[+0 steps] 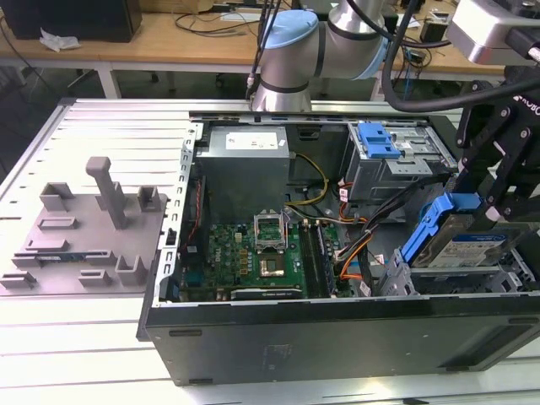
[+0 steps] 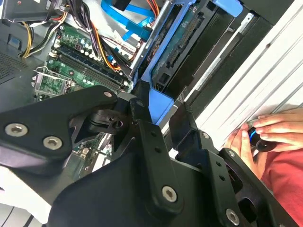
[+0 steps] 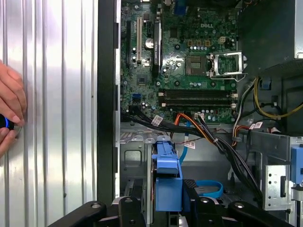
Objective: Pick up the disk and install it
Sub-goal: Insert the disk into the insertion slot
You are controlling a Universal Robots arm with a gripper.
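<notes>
On ribbed aluminium table (image 1: 110, 126), wooden tables (image 1: 177, 38) behind: open black steel computer case (image 1: 337, 337), green motherboard (image 1: 261, 253) exposed. Grey moulded fixture (image 1: 84, 236) beside case. Black end effector (image 2: 161, 109) opens around blue plastic rail of disk, angled over metal drive cage (image 1: 395, 277), exterior view's right.

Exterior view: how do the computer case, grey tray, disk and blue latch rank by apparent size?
Largest to smallest:
1. computer case
2. grey tray
3. disk
4. blue latch
The disk lies nearer the camera than the latch, so that last gap is less sure.
</notes>
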